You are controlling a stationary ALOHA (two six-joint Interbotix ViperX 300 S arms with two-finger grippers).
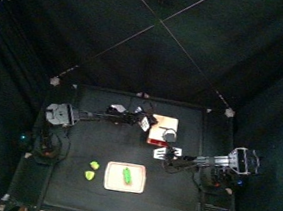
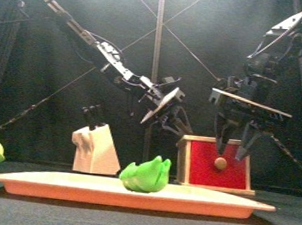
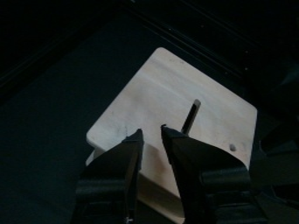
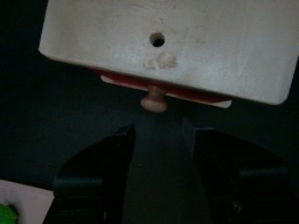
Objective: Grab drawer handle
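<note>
I am reaching in from the right, my right gripper (image 2: 236,133) hanging nose-down just in front of the cream rectangular wooden box (image 4: 176,44) with its red-orange front face (image 2: 216,163). My jaws are standing spread, nothing between them. The small round knob-like drawer handle (image 4: 153,102) is sticking out from that red face, just beyond my jaw tips and lined up with the gap between them; I am not touching it yet.

My left gripper (image 3: 152,140) is coming in from the left on a long slanted arm, hovering over the box's cream top, its jaws slightly parted and holding nothing.

The box is sitting toward the back centre of the black table (image 1: 90,105), with open table around its front. The front view is showing a flat pinkish tray (image 2: 53,185) with a green piece (image 2: 144,174) close to the front edge, and a smaller whitish block (image 2: 96,149) to the left, well apart from the box. Only my right wrist view is showing the knob against the gap.
</note>
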